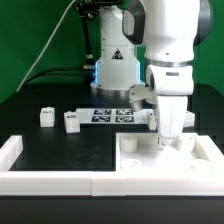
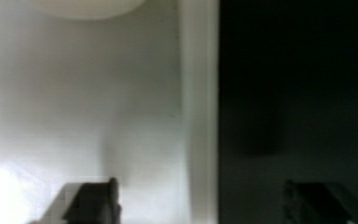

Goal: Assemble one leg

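Two small white legs with marker tags [image 1: 45,117] [image 1: 71,122] stand on the black table at the exterior view's left. My gripper [image 1: 170,137] hangs low over the far edge of the wide flat white panel [image 1: 150,165], far from both legs. In the wrist view my gripper [image 2: 202,203] is open and holds nothing. One dark finger [image 2: 87,203] is over the white panel [image 2: 87,110], the other [image 2: 318,203] is over the black table. The panel's edge runs between them. No leg shows in the wrist view.
The marker board [image 1: 112,115] lies behind the panel, near the robot base. A white raised rim [image 1: 12,150] runs along the exterior view's left and the table's front. A pale round spot [image 2: 78,6] shows on the panel in the wrist view.
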